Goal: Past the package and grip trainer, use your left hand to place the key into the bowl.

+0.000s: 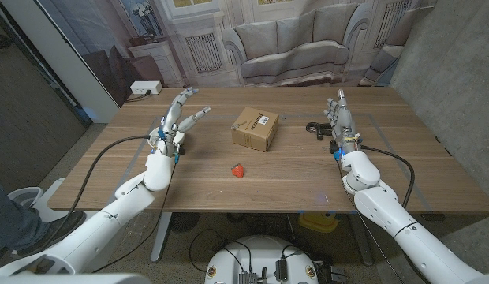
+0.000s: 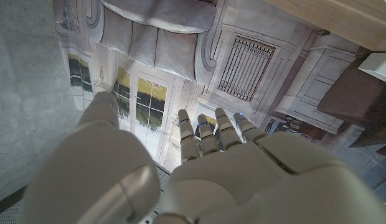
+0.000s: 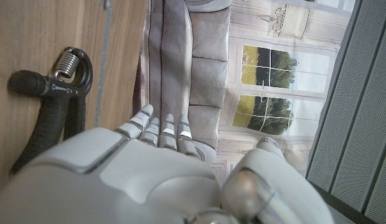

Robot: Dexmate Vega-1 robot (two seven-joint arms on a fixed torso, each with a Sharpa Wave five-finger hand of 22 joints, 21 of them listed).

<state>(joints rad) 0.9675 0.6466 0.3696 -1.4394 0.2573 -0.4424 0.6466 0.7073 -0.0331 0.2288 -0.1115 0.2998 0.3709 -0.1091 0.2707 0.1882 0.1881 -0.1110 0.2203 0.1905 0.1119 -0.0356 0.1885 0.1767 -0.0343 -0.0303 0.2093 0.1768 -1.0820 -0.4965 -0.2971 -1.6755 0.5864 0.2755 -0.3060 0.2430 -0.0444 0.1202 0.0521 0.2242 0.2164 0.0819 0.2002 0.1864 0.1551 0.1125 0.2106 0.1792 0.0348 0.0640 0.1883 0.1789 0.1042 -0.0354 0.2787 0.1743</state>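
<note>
The left hand (image 1: 175, 125) is raised over the left part of the desk (image 1: 229, 197), fingers spread apart and reaching toward the backdrop (image 1: 292, 39); it holds nothing. In the left wrist view the same hand (image 2: 205, 168) shows its fingers straight and apart against the printed backdrop (image 2: 149, 37).

The right hand (image 1: 341, 122) stands at the right part of the desk, fingers straight and up, empty. The grip trainer (image 1: 317, 128) lies just beside it on its inner side; the right wrist view shows the trainer's (image 3: 53, 106) black handles and steel coil on the wood close by the hand (image 3: 155, 168).

The package (image 1: 255, 128), a cardboard box with a label, sits near the desk's middle, between the two hands. A small red thing (image 1: 238, 170) lies nearer the robot, in front of the box and apart from it.

I cannot make out a key or a bowl in these pictures.
</note>
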